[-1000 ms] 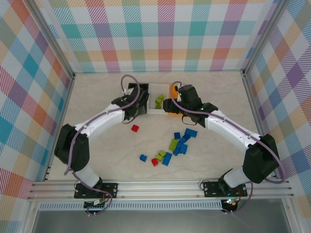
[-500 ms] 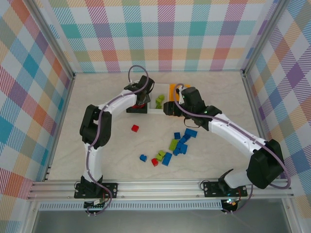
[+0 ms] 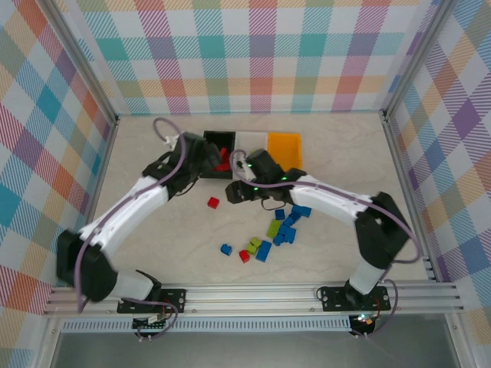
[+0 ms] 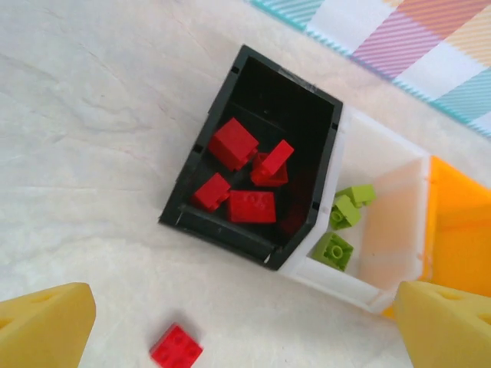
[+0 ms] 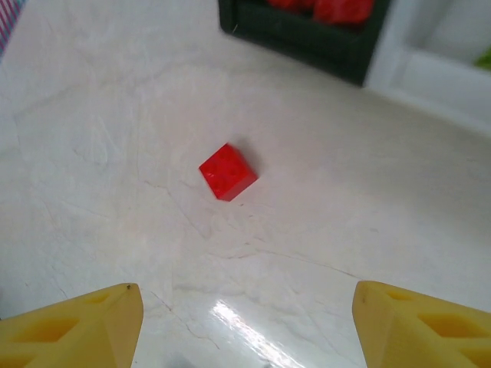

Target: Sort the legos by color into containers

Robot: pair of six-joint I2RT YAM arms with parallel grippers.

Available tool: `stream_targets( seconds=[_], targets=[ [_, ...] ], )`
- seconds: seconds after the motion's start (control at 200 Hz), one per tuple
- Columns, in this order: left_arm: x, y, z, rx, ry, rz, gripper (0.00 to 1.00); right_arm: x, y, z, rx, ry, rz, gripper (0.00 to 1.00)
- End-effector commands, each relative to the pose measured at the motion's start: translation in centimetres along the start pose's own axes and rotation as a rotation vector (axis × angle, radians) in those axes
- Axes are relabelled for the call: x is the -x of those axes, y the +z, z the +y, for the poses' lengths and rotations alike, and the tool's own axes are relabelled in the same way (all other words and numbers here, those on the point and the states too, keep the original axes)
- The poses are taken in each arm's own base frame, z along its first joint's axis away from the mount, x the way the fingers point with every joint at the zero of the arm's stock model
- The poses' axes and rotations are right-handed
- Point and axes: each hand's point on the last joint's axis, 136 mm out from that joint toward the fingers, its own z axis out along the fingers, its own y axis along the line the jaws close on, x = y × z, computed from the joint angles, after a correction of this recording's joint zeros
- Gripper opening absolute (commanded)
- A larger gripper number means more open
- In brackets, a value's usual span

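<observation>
One red lego [image 5: 227, 171] lies loose on the bench [image 5: 115, 115] just short of the black bin [image 4: 219, 236], which already holds other red legos [image 4: 234, 143]. Your right gripper [image 5: 249, 322] hovers over it, fingers spread and empty; the left gripper [image 4: 245, 326] has its fingers parted too. The next move, I judge: descend, straddle it squarely, close, then carry it to that bin.

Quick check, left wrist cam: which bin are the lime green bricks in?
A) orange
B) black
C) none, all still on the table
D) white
D: the left wrist view shows lime green bricks lying inside the white bin, next to the black bin, which holds only red bricks.
</observation>
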Motion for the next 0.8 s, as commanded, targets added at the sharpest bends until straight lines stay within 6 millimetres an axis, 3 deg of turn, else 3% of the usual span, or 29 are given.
stream_targets(
  seconds=[0.0,0.165,0.35,0.8],
  targets=[
    [-2.3,-2.0,3.2,0.026,-0.028,0.016,1.0,-0.2,3.0,2.0,0.021,-0.058,0.055,0.73],
    [-3.4,-5.2,6.9,0.049,-0.041,-0.008,1.0,0.1,8.1,2.6,-0.041,-0.085,0.109,0.73],
    [-5.8,-5.2,8.8,0.076,-0.037,0.048,1.0,0.9,11.8,1.5,-0.114,-0.103,0.128,0.72],
    [-7.1,-4.1,9.4,0.093,-0.023,0.083,1.0,-2.5,15.0,0.2,-0.228,-0.227,0.23,0.64]
  ],
)
